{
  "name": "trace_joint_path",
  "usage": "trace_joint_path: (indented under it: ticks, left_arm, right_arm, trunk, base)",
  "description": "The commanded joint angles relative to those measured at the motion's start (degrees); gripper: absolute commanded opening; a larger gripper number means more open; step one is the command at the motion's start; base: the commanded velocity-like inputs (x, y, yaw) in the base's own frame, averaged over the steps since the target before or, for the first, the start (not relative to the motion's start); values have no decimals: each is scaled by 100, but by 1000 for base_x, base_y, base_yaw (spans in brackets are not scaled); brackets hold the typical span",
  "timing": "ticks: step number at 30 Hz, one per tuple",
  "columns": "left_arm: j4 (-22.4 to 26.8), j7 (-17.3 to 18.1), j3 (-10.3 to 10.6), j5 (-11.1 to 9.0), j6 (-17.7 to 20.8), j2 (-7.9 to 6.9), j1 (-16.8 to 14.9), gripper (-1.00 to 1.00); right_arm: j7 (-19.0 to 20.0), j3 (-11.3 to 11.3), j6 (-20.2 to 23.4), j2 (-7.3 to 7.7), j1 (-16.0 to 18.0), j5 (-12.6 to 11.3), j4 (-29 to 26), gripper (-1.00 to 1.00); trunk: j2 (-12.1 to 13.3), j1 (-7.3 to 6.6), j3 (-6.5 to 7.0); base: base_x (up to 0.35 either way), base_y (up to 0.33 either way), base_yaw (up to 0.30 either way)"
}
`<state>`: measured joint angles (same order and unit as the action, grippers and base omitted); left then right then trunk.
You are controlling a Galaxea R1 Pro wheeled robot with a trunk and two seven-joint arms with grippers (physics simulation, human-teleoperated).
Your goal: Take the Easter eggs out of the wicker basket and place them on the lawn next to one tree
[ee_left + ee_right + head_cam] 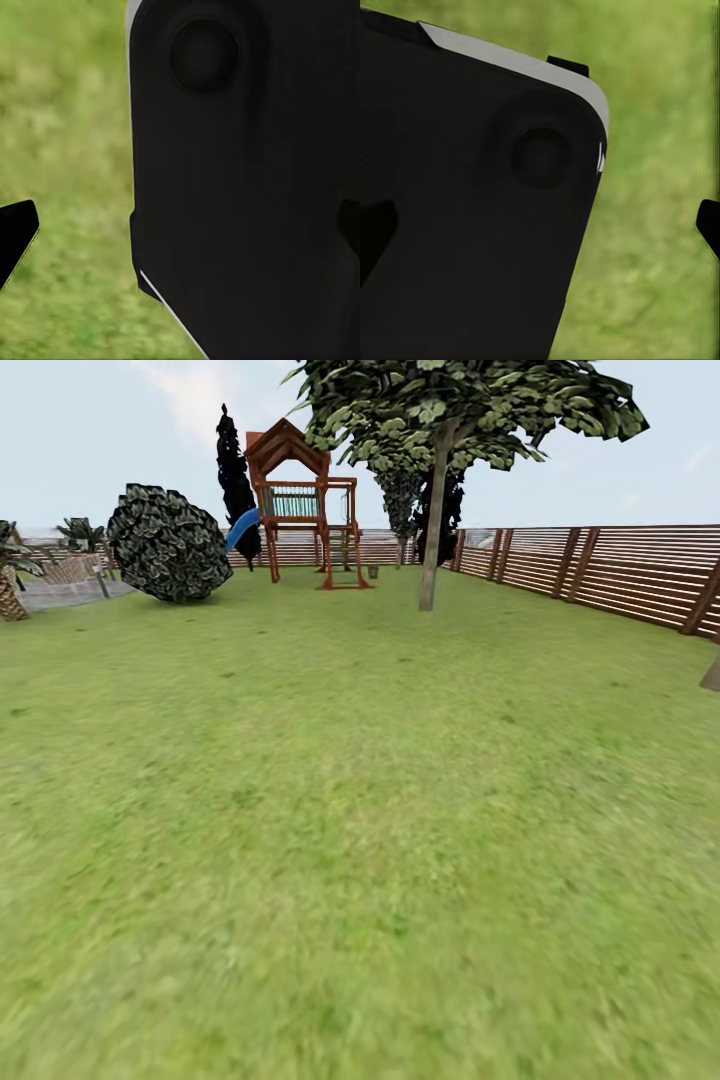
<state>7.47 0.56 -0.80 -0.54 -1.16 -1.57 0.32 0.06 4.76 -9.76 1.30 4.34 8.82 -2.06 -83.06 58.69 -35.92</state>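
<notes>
I am facing the lawn (pixel 360 840); the tree (pixel 432 550) is standing far ahead, slightly right. I cannot tell either hand's state.

A large black housing panel (pixel 465 225) of my own body blocks most of my right wrist camera, with a round recess (pixel 540 156) and a pale edge strip. Beyond it lies blurred green lawn (pixel 660 150). Two dark fingertips show, one at each side edge of the frame.
</notes>
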Motion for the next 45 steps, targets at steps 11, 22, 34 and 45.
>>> trace_joint_path:
  ticks: [11,22,34,45]
  left_arm:
    - [9,6,-8,-7,-7,-1,3,100]
    - [9,6,-8,-7,-7,7,3,100]
    - [9,6,-8,-4,-7,14,3,100]
    - [9,6,-8,-3,-7,16,3,100]
  right_arm:
    - [0,43,-17,2,4,6,4,100]
    - [1,43,-14,5,5,6,4,100]
    - [0,43,-17,4,5,6,4,100]
    - [0,48,-11,7,5,30,4,100]
  trunk:
    - [-2,4,-4]
    - [-2,4,-4]
    - [-2,4,-4]
    - [-2,4,-4]
  base:
    - [342,0,0]
    - [342,0,0]
    - [342,0,0]
    - [342,0,0]
